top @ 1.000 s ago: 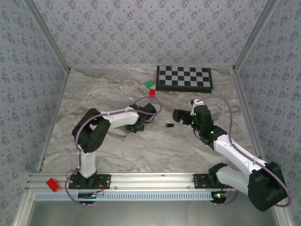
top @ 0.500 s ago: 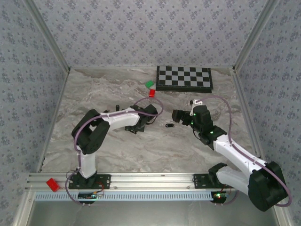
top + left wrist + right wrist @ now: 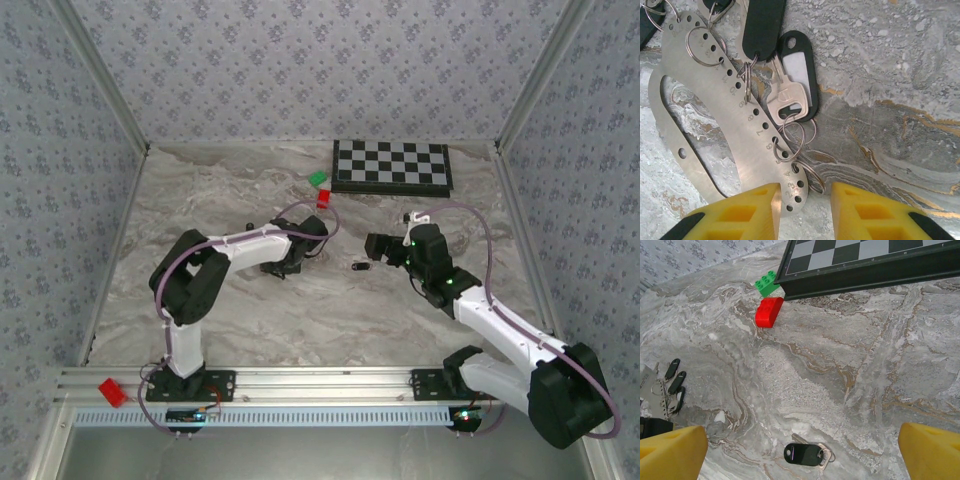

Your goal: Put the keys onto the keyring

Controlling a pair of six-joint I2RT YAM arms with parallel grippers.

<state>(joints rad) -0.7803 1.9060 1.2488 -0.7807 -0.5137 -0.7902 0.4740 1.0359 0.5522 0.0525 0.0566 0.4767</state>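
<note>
Your left gripper [image 3: 806, 210]: pads slightly apart, nothing clamped, a keyring [image 3: 815, 175] just ahead of the gap, hooked through the numbered steel plate [image 3: 715, 115]; a tagged key [image 3: 787, 97] hangs nearby. Your right gripper [image 3: 801, 440]: jaws spread wide above a loose black-tagged key [image 3: 801, 454].

Light bright, even, diffuse, from overhead; shadows faint, soft. Just ahead of my left pads [image 3: 740, 215], plate [image 3: 752, 150] in sharp focus, dull sheen; pads themselves blurred. Between my right pads [image 3: 670, 450], marble [image 3: 815, 365] crisp; pads soft at lower corners. Top view slightly softer.
</note>
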